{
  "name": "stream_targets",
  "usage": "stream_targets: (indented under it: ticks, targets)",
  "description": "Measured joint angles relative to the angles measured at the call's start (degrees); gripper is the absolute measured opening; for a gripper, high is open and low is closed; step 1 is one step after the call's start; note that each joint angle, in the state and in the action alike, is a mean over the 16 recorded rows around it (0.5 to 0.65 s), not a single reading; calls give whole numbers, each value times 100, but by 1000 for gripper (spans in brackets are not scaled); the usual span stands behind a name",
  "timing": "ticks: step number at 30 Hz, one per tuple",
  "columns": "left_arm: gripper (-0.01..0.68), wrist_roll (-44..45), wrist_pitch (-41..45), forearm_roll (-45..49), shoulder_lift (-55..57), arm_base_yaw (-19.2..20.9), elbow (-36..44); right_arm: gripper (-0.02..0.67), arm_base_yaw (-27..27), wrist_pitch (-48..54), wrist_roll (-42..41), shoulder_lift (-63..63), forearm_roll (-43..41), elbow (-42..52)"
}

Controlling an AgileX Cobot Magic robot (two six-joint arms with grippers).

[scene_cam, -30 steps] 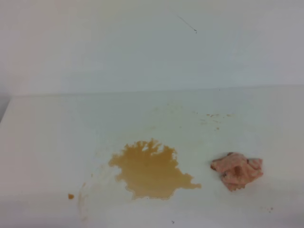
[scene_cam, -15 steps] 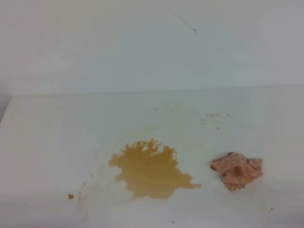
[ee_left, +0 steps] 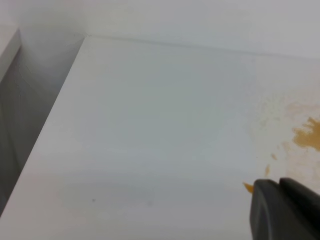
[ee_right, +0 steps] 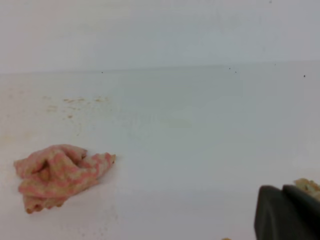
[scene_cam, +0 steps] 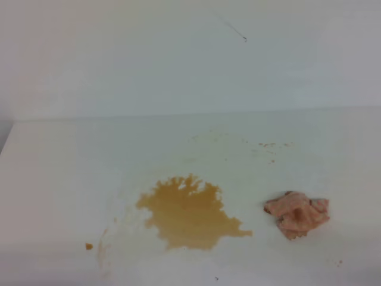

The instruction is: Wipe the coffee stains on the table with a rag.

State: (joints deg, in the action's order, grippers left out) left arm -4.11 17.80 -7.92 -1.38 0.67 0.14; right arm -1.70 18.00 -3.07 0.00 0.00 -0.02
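a tan-brown coffee blotch with ragged edges (scene_cam: 189, 213) is lying on the broad white smooth table (scene_cam: 65, 173), with one orange-brown speck (scene_cam: 88, 246) near its left and faint specks (scene_cam: 268, 145) further back. a crumpled salmon-pink cloth rag (scene_cam: 296, 214) is resting near the blotch on its right, not touching it. nothing is standing between them. only a dark corner of the left gripper (ee_left: 285, 210) and of the right gripper (ee_right: 287, 212) is being shown, so whether their jaws are apart cannot be told.

No text, label, brand, number or sign can be read in any view — nothing is printed on the counter (scene_cam: 65, 173), and none is seen on the rag (scene_cam: 296, 214) or the wall behind.
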Motion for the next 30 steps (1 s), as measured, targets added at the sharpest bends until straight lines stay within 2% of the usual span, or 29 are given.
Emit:
stream_targets:
  ticks: [30]
  targets:
    - [-3,0,0,0,-9,1,14,-3,0,-25,-3,0,0,2]
